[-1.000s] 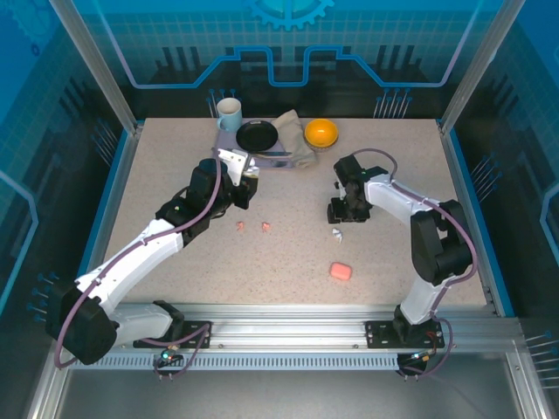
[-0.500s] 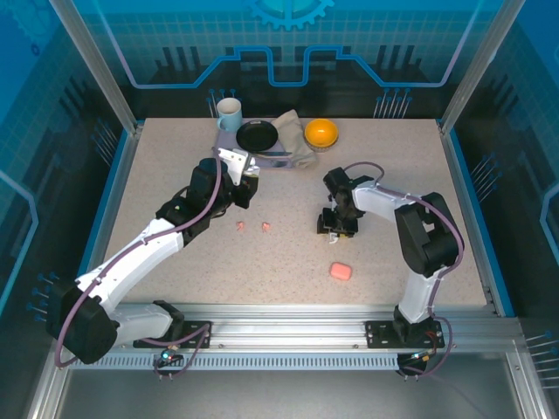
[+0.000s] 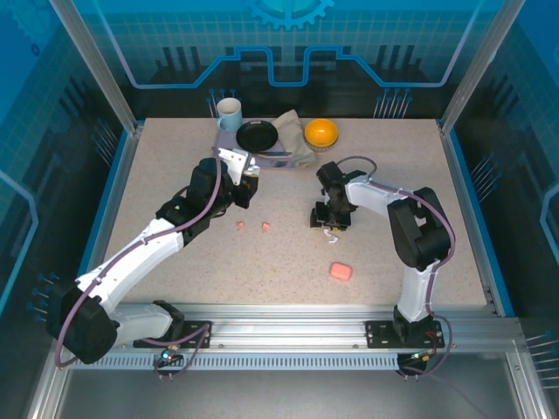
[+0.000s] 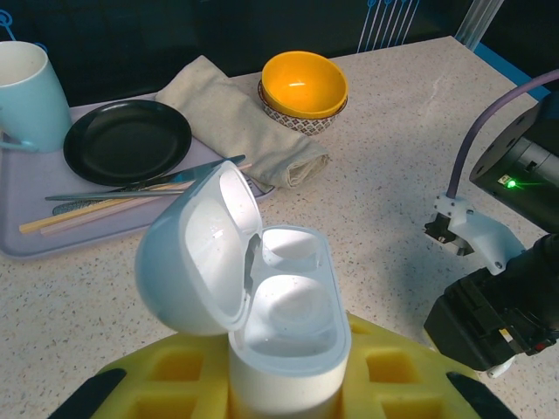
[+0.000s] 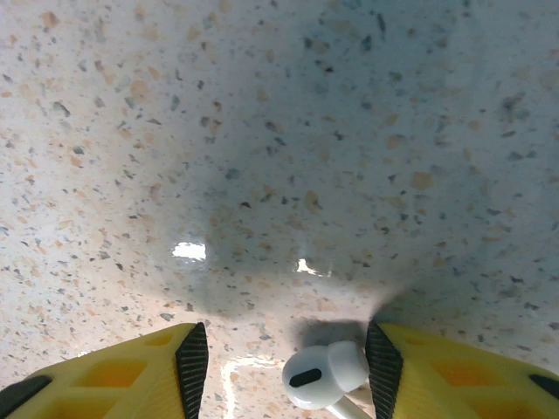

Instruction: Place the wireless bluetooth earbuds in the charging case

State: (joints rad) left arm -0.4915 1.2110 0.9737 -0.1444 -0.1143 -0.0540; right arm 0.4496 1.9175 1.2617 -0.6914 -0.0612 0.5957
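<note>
One white earbud (image 5: 325,375): it lies on the speckled table (image 5: 262,131) between the right gripper's fingers, just beside one pad and clear of the other. From above we see it as a small white speck (image 3: 330,233) under that gripper.
Two pink earbuds (image 3: 241,226) (image 3: 265,227): they lie side by side on the table, near the middle, apart from both grippers and just in front of the left one.
White charging case (image 4: 284,305): it is held upright, off the table, with its lid swung open to one side. We see both wells bare.
Pink case (image 3: 341,271): it sits shut on the table nearer the arm bases, apart from the earbuds.
Left gripper (image 4: 284,388): its yellow fingers (image 4: 170,375) are clamped on the lower body of the white charging case, left of centre in the top view (image 3: 247,194).
Right gripper (image 5: 286,371): it is low over the table, jaws partly apart, with the white earbud in the gap but not pinched. We see it right of centre from above (image 3: 330,223).
Far edge: a tray (image 4: 52,249) carries a mug (image 4: 31,96), a black plate (image 4: 127,140) and chopsticks (image 4: 96,214).
Beside the tray: a folded cloth (image 4: 236,122) and, touching it, an orange bowl (image 4: 306,85).
</note>
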